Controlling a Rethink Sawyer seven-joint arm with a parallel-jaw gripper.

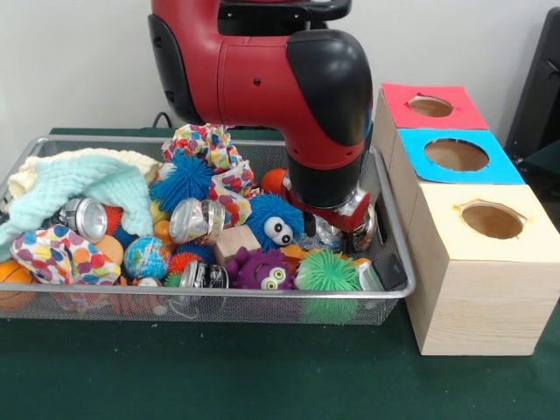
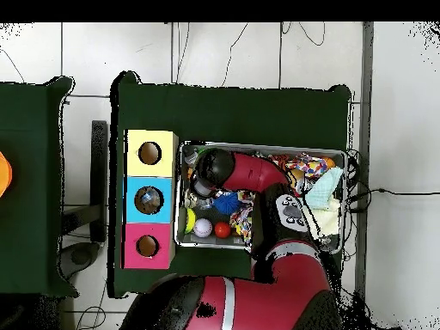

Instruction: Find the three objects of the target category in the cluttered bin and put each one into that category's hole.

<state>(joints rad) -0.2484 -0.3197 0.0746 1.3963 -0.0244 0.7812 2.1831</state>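
The silver wire-mesh bin (image 1: 219, 294) lies on the green table, heaped with toys, cans and cloths. My arm comes down into its right end in the front view. My gripper (image 1: 343, 223) is low among the clutter there, next to a shiny silver can (image 1: 359, 208) and right of a blue fuzzy ball with eyes (image 1: 276, 223). Its state does not show. In the overhead view the black wrist (image 2: 210, 172) covers the gripper over the bin (image 2: 266, 147) end nearest the boxes. Three wooden boxes with round holes stand beside the bin: red-topped (image 1: 433, 105), blue-topped (image 1: 455, 156), yellow-topped (image 1: 492, 219).
The bin also holds a purple monster (image 1: 262, 269), a green spiky ball (image 1: 328, 271), two silver cans (image 1: 197, 219), a globe ball (image 1: 147, 256), a wooden block (image 1: 236, 241), a pale green cloth (image 1: 79, 188) and a dotted fabric (image 1: 52, 254).
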